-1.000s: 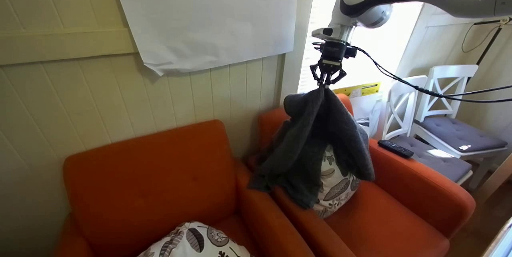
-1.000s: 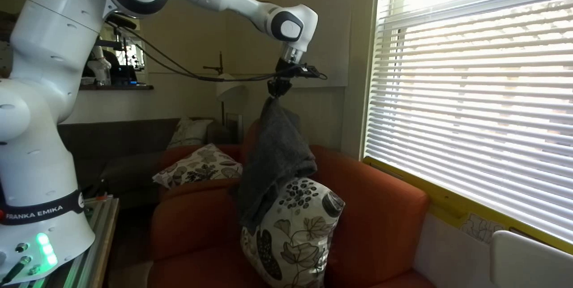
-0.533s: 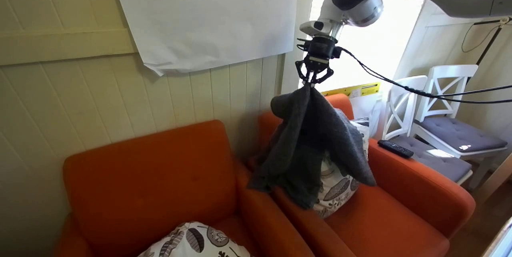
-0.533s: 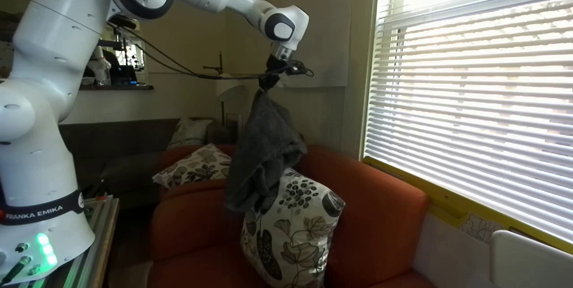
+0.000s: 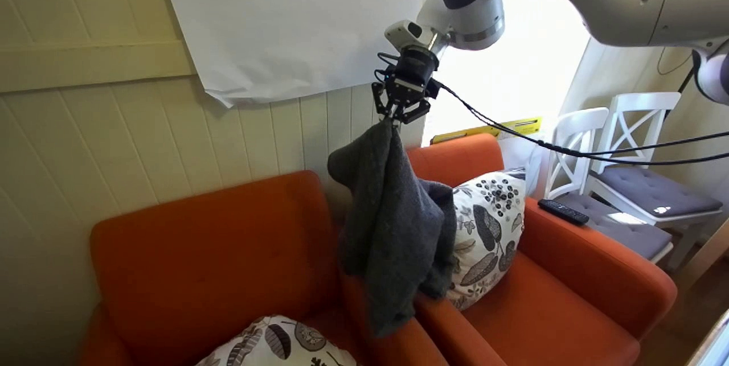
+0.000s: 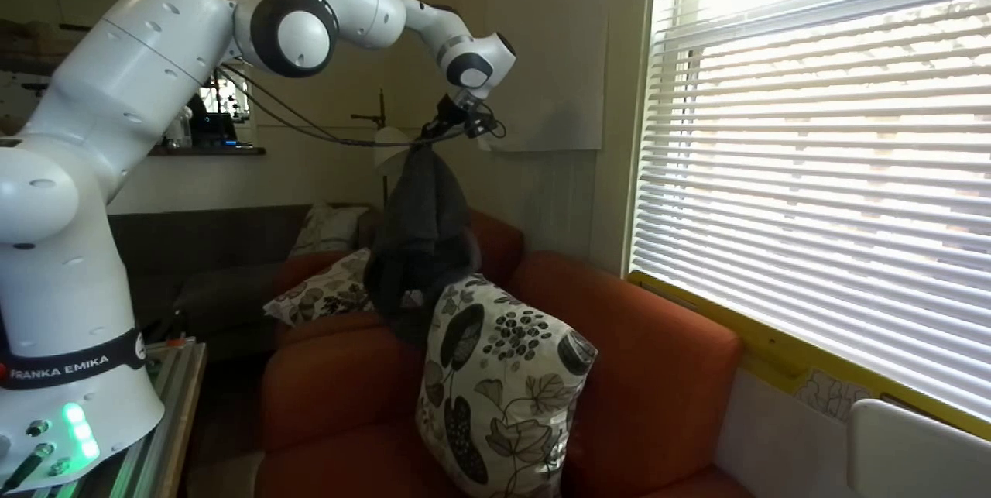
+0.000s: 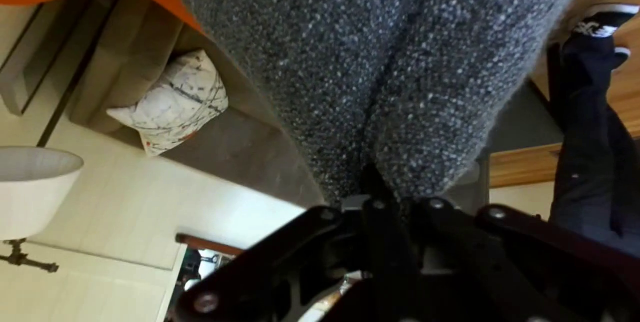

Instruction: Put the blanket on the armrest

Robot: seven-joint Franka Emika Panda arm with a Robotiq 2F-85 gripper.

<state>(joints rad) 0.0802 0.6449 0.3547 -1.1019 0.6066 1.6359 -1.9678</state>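
We've got the grey blanket (image 5: pixel 393 229) hanging down from the pincer (image 5: pixel 394 119), which is pinching a bunched-up bit at the very top. The wrist view agrees: the fuzzy fabric narrows right down to where it's gripped. Below that it drops in loose folds, and in an exterior view the lowest corner hangs in front of the armrest (image 5: pixel 411 346) of one orange armchair (image 5: pixel 211 246), right by the neighbouring armrest (image 5: pixel 455 329) of a second armchair (image 5: pixel 575 300). We honestly can't tell if the cloth touches either one.

A leaf-print pillow (image 5: pixel 490 235) leans in that second armchair, and the blanket covers part of its edge from that angle. There's a black remote (image 5: pixel 562 212) lying on the same chair's outer armrest (image 5: pixel 615 260), and another patterned pillow (image 5: pixel 279 346) in the first armchair, partly cut off at the bottom. In an exterior view we also get the white robot arm (image 6: pixel 356 6), arched up from its base (image 6: pixel 108 420), plus some bright window blinds (image 6: pixel 813 173) off to the side. From the wrist we spot a lampshade (image 7: pixel 35 194), a pale cushion (image 7: pixel 175 104) on a couch (image 7: pixel 245 154), and somebody's dark-trousered legs (image 7: pixel 585 162) with black-and-white shoes (image 7: pixel 597 27).
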